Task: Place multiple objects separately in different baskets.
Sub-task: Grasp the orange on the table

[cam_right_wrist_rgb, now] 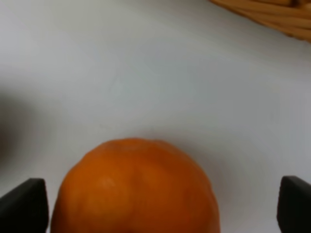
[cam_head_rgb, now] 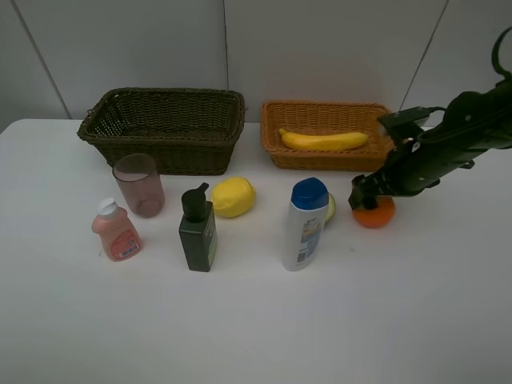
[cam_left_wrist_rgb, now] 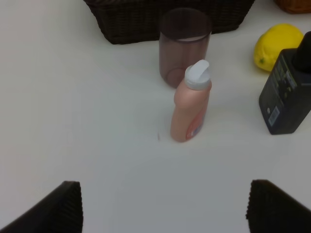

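- White tabletop (cam_head_rgb: 240,320) in front of a grey panelled wall (cam_head_rgb: 320,48).
- At the back, side by side: dark wicker basket (cam_head_rgb: 168,156) on the left, the deeper one; light wicker basket (cam_head_rgb: 324,162) on the right, the shallower one.
- Banana (cam_head_rgb: 324,141) lying lengthwise inside the light wicker basket.
- Pinkish cup (cam_head_rgb: 139,185) upright, just in front of the dark wicker basket.
- Small pink bottle (cam_head_rgb: 117,232) upright, in front of the pinkish cup and slightly to its left, near it but apart.
- Dark green pump bottle (cam_head_rgb: 198,230) upright near the middle of the table.
- Lemon (cam_head_rgb: 233,197) just behind the dark green pump bottle and to its right, on the table.
- White blue-capped bottle (cam_head_rgb: 306,226) upright in front of the light wicker basket.
- Avocado half (cam_head_rgb: 330,208) mostly hidden behind the white blue-capped bottle, only a greenish sliver showing at its right side.
- Orange (cam_head_rgb: 376,214) on the table, just in front of the right end of the light wicker basket, near the avocado half.
- Right gripper (cam_head_rgb: 370,198) low over the orange, fingers (cam_right_wrist_rgb: 24,206) spread wide on either side of it, not closed on it.
- Left gripper (cam_left_wrist_rgb: 165,208) outside the high view; in its wrist view, fingers wide apart with nothing between them, above bare table.
- Ahead of the left gripper, in that same view: the small pink bottle nearest, the pinkish cup and the dark wicker basket beyond it.
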Available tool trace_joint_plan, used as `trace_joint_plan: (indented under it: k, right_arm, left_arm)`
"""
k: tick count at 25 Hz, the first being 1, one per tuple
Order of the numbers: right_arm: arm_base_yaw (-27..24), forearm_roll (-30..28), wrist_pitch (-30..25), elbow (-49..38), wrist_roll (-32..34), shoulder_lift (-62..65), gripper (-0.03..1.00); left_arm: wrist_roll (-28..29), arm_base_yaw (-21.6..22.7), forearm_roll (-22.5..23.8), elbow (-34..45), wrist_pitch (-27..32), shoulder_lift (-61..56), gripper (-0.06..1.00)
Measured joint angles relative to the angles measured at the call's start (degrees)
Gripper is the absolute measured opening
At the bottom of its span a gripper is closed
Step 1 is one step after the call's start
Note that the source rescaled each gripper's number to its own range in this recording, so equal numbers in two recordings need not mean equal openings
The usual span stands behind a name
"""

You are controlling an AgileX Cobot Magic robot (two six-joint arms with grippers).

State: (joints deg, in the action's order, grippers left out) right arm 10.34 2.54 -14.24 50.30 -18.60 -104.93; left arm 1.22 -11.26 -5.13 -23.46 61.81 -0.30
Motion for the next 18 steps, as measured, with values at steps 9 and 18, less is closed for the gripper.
trace_joint_plan:
  k: [9,18]
  right_arm:
    - [0.0,1.1,-0.3,0.0,0.0,-1.6,0.99]
    - [0.0,1.3,-0.4,0.0,0.0,-1.6,0.83]
  left_arm:
    - [0.0,0.0,0.0,0.0,0.0,0.0,0.90]
    - [0.0,0.0,0.0,0.0,0.0,0.0,0.90]
